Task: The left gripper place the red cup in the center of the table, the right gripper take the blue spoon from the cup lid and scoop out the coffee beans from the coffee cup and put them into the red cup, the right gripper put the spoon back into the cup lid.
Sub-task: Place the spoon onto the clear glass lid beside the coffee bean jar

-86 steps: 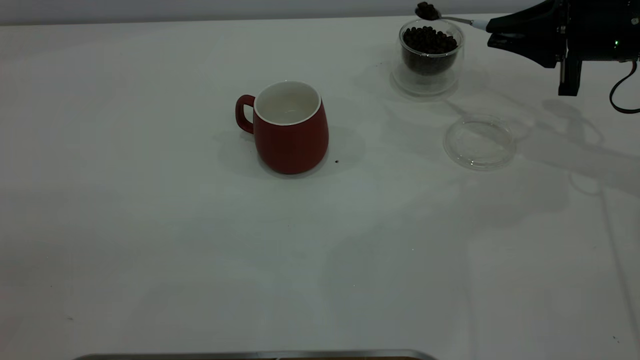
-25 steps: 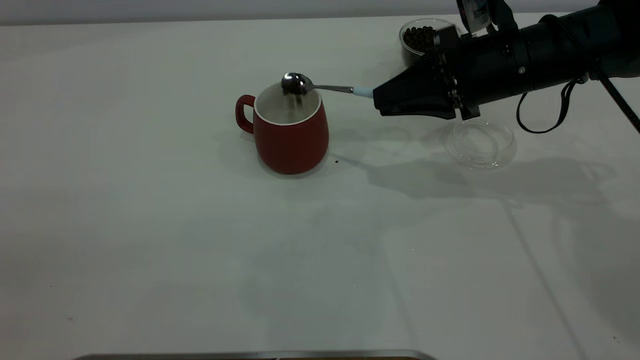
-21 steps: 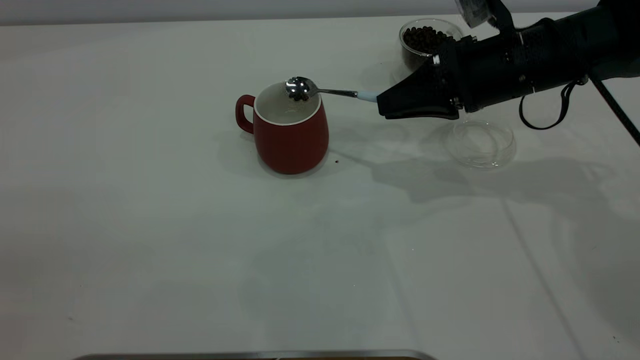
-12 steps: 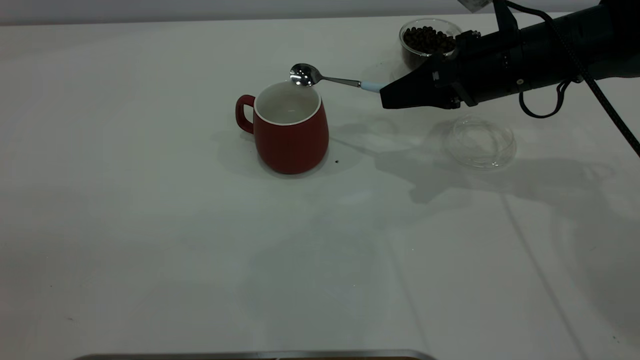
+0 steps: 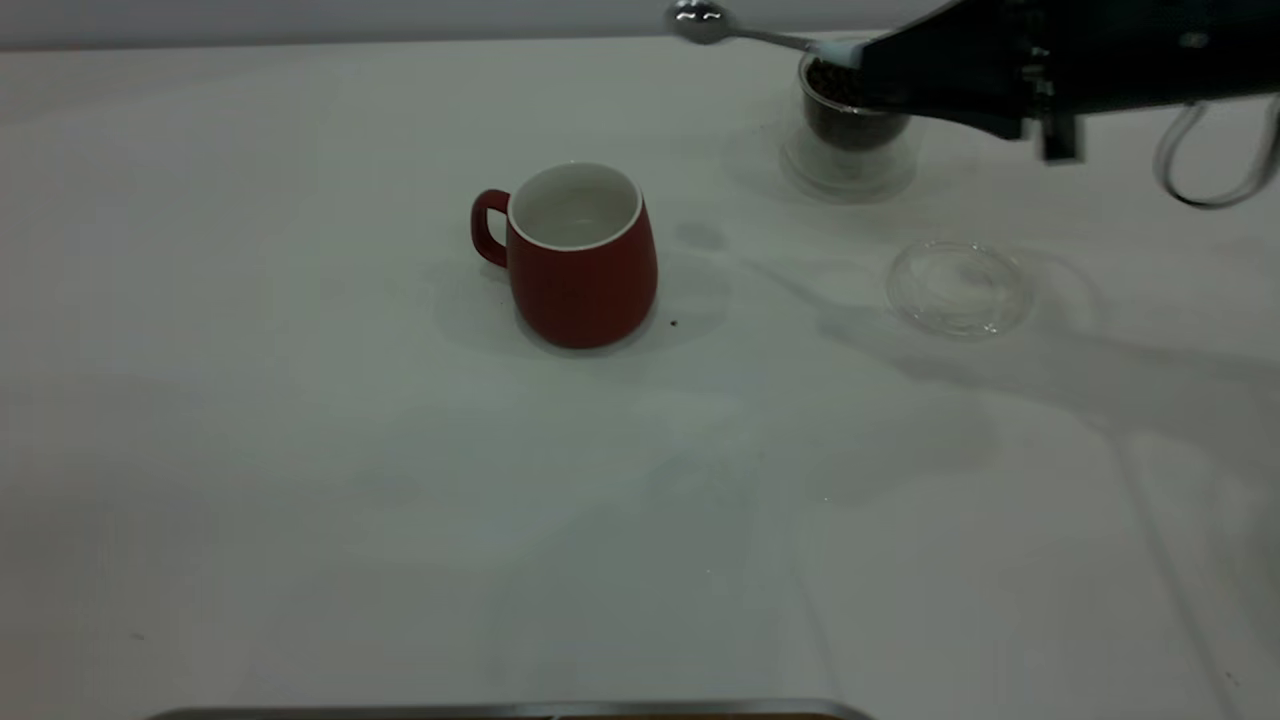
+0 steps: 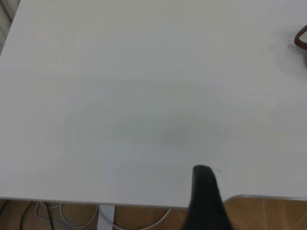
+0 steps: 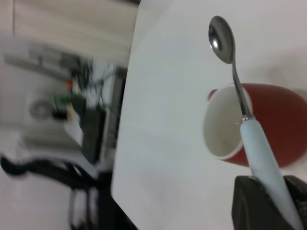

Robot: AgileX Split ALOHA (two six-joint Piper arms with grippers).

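Scooping task, late stage. The red cup point(image 5: 580, 255) stands upright near the middle of the table point(image 5: 300, 450), handle turned away from the coffee cup; its placement is judged complete. The cup's white interior shows no beans from either the exterior or the right wrist view, though its bottom is not fully visible. A single dark speck lies on the table just beside the cup's base.

The right gripper point(image 5: 880, 70) is raised, beyond and to the right of the red cup, directly in front of the coffee cup point(image 5: 850, 130), partly hiding it. Its fingers point(image 7: 252, 203) pinch the pale handle of the blue spoon point(image 5: 745, 32), whose shiny bowl points out past the coffee cup toward the red cup's side and appears empty. The coffee beans point(image 5: 828, 85) remain heaped in the coffee cup.

The cup lid point(image 5: 958, 287) lies flat and empty, to the right of the red cup and nearer the camera than the coffee cup.

The left gripper point(image 6: 206, 201) is parked far from the red cup, near the table edge; its fingers are spread.

Remaining, as judged: possibly further scoops, then returning the spoon to the lid.
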